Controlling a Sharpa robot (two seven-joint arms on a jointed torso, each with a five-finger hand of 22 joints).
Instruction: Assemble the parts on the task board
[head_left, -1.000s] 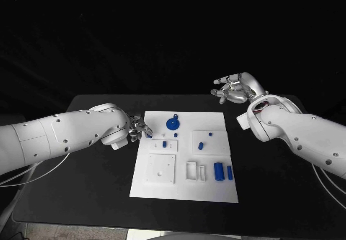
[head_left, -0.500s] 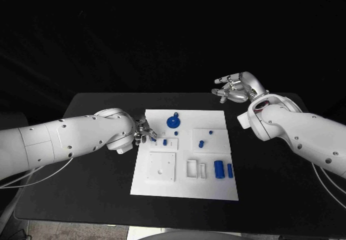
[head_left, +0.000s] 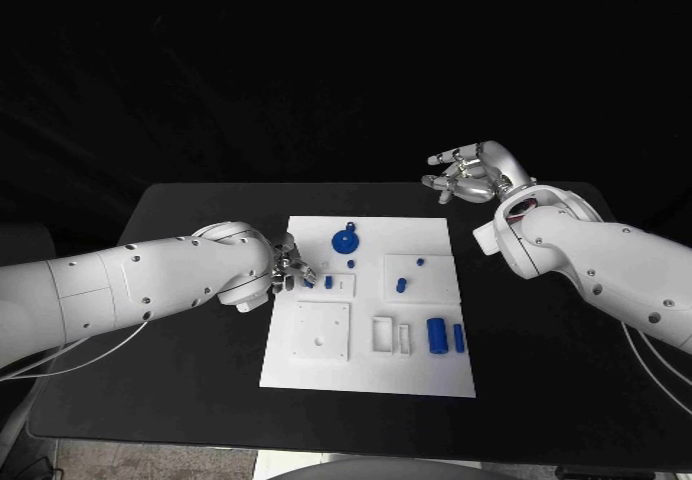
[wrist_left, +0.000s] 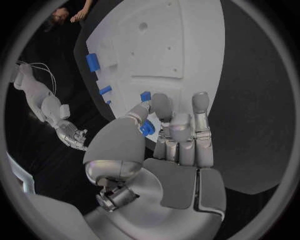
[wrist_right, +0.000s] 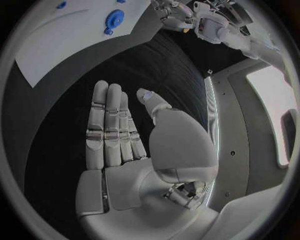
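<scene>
One board (head_left: 368, 352) centred on table (head_left: 173, 380), seven blue parts (head_left: 437, 335) counted on it, one part (wrist_left: 147, 128) pinched by left hand (head_left: 289, 266) at board's left edge, right hand (head_left: 473, 177) raised beyond table, fingers straight, nothing held.

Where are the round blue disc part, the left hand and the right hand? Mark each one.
round blue disc part (head_left: 346, 244), head view, centre of the disc.
left hand (head_left: 290, 266), head view, middle of the hand at the task board's left edge.
right hand (wrist_right: 125, 145), right wrist view, on the palm.
</scene>
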